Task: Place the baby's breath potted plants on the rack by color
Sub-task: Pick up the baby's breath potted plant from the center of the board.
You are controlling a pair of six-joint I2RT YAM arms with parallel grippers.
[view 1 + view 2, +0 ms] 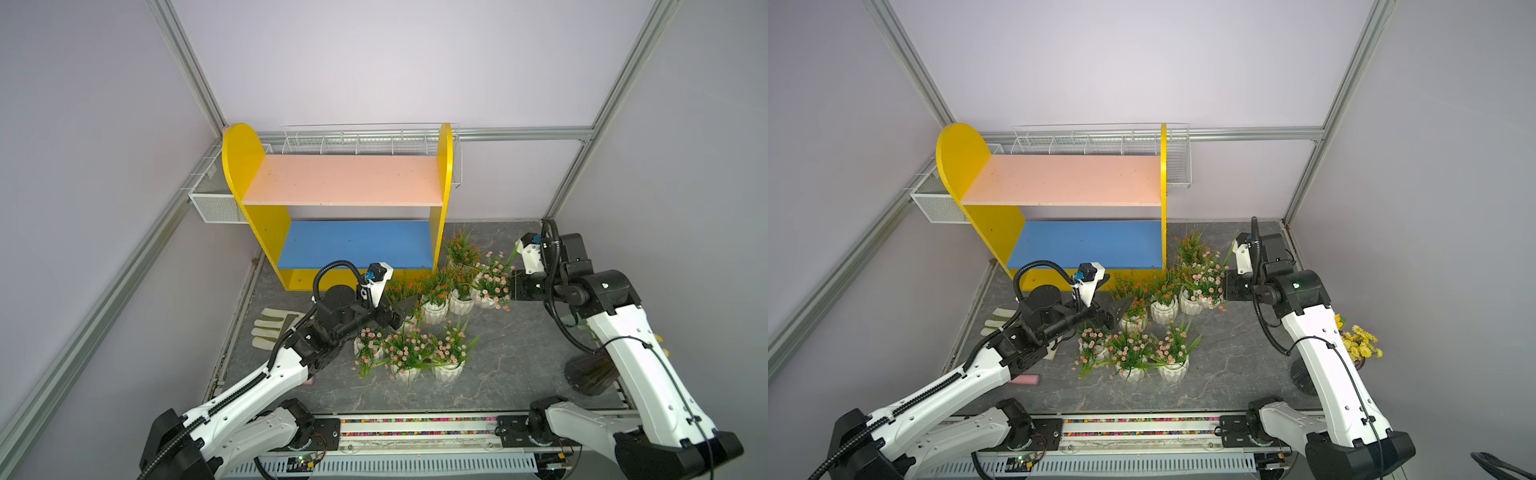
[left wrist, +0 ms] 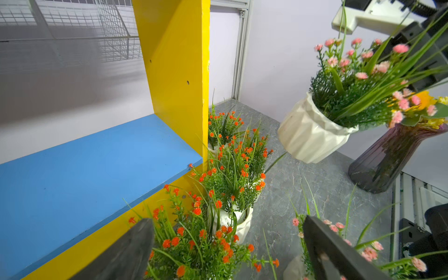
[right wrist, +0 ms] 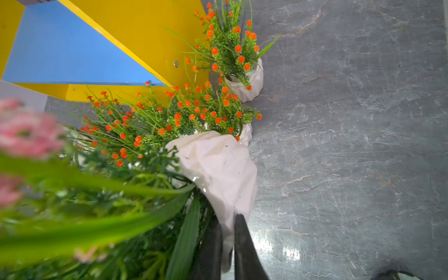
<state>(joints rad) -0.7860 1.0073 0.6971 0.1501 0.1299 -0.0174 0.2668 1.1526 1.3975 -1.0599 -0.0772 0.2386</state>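
right gripper [image 3: 228,219] clenched on rim of tilted white faceted pot of pink-blossom sprigs [image 2: 308,135] | aloft just right of yellow-sided two-shelf rack [image 1: 444,166], shelves leftward | left gripper [image 1: 405,312] spread empty over orange-blossom pot [image 2: 194,249]

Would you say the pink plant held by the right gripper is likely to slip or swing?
Probably light: the pink plant hangs tilted, rim pinched by the right gripper. Its glossy pot may slip or pivot. Thin sprigs likely flex.
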